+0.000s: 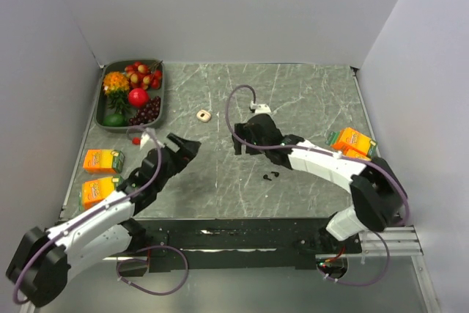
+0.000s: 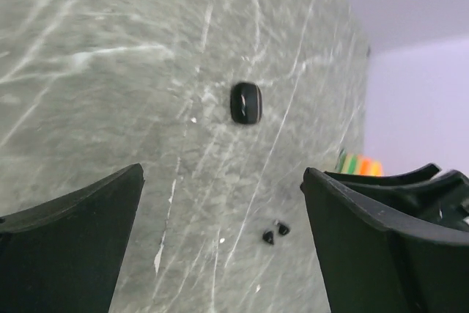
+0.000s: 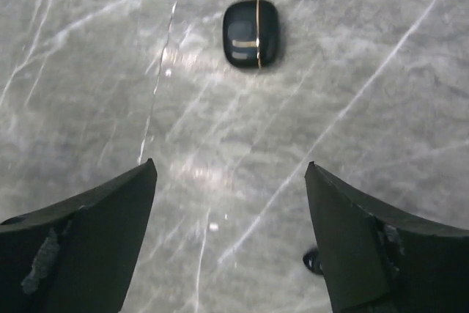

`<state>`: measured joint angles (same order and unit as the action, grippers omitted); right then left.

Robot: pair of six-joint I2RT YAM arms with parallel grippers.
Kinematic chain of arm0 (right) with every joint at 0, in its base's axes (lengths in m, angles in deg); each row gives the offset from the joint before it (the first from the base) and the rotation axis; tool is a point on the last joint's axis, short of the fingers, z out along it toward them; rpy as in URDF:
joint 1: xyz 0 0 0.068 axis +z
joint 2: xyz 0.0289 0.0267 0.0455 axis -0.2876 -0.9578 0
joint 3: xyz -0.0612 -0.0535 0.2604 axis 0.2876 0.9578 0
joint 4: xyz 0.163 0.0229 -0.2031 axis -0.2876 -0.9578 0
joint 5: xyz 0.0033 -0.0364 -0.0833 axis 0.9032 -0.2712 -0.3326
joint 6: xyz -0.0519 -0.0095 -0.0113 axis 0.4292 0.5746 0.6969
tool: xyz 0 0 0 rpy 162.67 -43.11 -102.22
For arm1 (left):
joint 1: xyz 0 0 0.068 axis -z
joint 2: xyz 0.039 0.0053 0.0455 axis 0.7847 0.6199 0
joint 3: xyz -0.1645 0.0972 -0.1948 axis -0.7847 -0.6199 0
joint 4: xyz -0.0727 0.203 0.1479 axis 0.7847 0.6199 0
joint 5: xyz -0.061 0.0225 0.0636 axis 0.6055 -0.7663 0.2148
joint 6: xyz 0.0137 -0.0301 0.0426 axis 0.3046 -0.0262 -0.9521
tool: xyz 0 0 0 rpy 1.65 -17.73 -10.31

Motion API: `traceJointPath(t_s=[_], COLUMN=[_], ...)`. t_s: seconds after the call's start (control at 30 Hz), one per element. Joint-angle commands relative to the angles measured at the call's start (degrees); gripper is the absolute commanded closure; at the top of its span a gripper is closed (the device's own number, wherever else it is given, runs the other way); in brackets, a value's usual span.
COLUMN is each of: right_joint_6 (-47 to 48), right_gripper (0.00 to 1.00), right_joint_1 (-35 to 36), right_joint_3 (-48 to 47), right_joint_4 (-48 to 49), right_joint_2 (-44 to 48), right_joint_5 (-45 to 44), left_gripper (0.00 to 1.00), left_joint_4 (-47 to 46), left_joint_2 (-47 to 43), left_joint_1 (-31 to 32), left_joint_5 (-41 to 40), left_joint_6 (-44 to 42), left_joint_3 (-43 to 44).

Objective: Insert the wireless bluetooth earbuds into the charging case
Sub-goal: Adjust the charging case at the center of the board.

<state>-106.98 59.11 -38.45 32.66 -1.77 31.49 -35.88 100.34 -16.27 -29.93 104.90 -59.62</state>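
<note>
The charging case (image 3: 250, 33) is a glossy black pebble, closed, lying on the grey marble table ahead of my right gripper (image 3: 229, 166). It also shows in the left wrist view (image 2: 245, 102). The two tiny black earbuds (image 1: 271, 175) lie side by side on the table, seen between the left fingers (image 2: 275, 232). One earbud (image 3: 311, 260) peeks out beside my right finger. My right gripper (image 1: 239, 139) is open and empty, just above the table. My left gripper (image 1: 189, 146) is open and empty, pointing toward the case (image 2: 223, 170). I cannot make out the case in the top view.
A beige ring (image 1: 204, 115) lies behind the case. A dark tray (image 1: 163, 86) of fruit stands at the back left. Two orange cartons (image 1: 101, 160) (image 1: 99, 190) sit at the left edge and two more at the right. White walls surround the table.
</note>
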Motion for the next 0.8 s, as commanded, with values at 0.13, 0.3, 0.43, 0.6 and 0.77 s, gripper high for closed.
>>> traceJointPath(t_s=[0.13, 0.3, 0.43, 0.6, 0.77], right_joint_6=[3.75, 4.2, 4.99, 5.6, 5.6], right_gripper=[0.08, 0.13, 0.15, 0.15, 0.18], right_joint_1=[-2.31, -4.07, -5.21, -5.65, -6.0], right_joint_3=[-15.6, -21.24, -23.44, -25.9, -25.03], right_joint_4=[3.57, 0.84, 0.93, -0.47, 0.31], right_joint_2=[-15.45, -22.67, -27.15, -31.11, -32.0], right_joint_5=[-1.0, -0.03, -0.12, 1.03, 1.82], left_gripper=[0.04, 0.07, 0.06, 0.03, 0.04], left_joint_4=[-11.92, -3.05, -5.32, -6.91, -8.4], left_joint_2=[-4.65, 1.34, 0.47, 1.34, 1.52], left_joint_1=[-1.23, 2.11, 2.73, 2.99, 2.99], left_joint_5=[7.03, 4.58, 4.67, 6.16, 6.42], left_joint_6=[3.82, -2.34, -3.05, -4.72, -5.77], left_joint_3=[-11.06, -2.71, -4.28, -4.19, -4.72])
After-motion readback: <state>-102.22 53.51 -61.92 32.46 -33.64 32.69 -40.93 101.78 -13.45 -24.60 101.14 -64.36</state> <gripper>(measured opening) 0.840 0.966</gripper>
